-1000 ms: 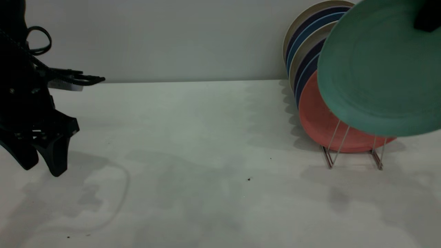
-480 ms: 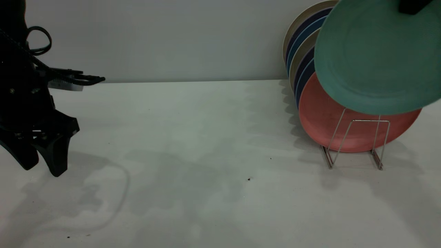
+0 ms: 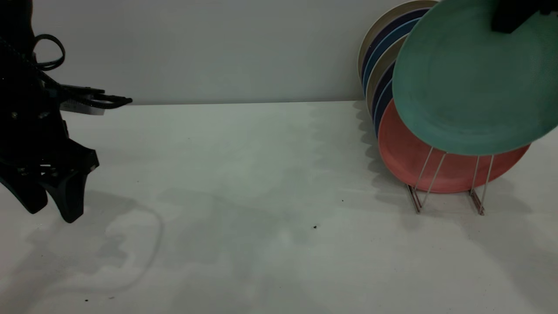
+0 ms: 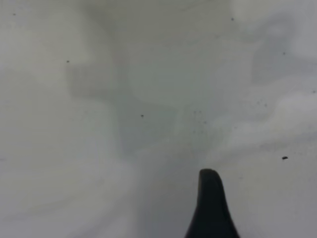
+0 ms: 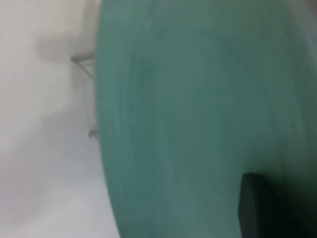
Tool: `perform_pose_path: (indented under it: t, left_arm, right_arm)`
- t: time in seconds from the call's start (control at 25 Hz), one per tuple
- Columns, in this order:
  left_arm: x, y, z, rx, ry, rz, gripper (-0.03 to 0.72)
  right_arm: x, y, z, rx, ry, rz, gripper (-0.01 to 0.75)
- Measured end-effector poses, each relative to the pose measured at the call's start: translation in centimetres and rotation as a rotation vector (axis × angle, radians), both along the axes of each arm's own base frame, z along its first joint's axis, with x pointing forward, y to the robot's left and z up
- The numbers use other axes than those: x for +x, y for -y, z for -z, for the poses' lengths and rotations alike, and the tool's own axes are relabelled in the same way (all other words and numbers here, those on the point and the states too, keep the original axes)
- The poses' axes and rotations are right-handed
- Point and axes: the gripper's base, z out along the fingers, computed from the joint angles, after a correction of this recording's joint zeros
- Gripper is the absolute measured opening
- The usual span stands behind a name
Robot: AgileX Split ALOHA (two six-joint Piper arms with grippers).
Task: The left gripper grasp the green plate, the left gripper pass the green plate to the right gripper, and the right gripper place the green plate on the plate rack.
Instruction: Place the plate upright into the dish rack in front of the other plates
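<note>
My right gripper [image 3: 508, 22] is shut on the upper rim of the green plate [image 3: 466, 87], holding it tilted in the air at the upper right. The plate hangs just above and in front of the plate rack [image 3: 449, 179], covering the tops of its front wire loops. In the right wrist view the green plate [image 5: 198, 109] fills most of the picture, with one dark finger [image 5: 255, 208] pressed on it and rack wires [image 5: 81, 59] beside it. My left gripper [image 3: 52, 213] hangs open at the far left, pointing down over the table, empty; one finger [image 4: 210, 203] shows in its wrist view.
A salmon-pink plate [image 3: 414, 161] stands in the rack right behind the green one, with several beige and dark blue plates [image 3: 379, 74] leaning behind it against the wall. The white table [image 3: 261, 196] stretches between the two arms.
The green plate rose from its lower position a second ago, then dropped slightly and drifted left toward the rack. The left arm has stayed put.
</note>
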Motion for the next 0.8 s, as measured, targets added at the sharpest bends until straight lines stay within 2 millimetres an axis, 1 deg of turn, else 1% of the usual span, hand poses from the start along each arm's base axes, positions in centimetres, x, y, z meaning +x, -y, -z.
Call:
perform_pose_path:
  t: [0.8]
  left_arm:
    - [0.11, -0.03, -0.01, 0.003, 0.01, 0.001, 0.564]
  right_arm:
    - [0.04, 0.15, -0.45, -0.016, 0.026, -0.002, 0.117]
